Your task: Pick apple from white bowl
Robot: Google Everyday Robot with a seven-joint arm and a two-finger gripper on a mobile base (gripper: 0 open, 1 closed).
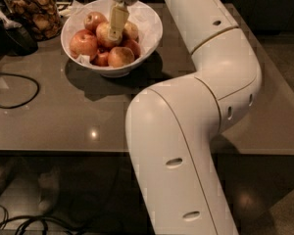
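Note:
The white bowl (153, 25) stands at the back of the table and holds several apples on white paper. The pale yellow, red-streaked apple (103, 34) lies near the middle of the pile, among redder apples (83, 43). My gripper (115, 32) reaches down at a tilt from the top edge into the bowl. Its tan tip lies over the right side of that apple. My big white arm (210, 82) bends across the right half of the view.
A glass jar of brown snacks (35, 10) stands left of the bowl, with a dark object (15, 39) in front of it. A black cable (14, 89) loops on the grey table (63, 121) at the left. The table's front edge runs below.

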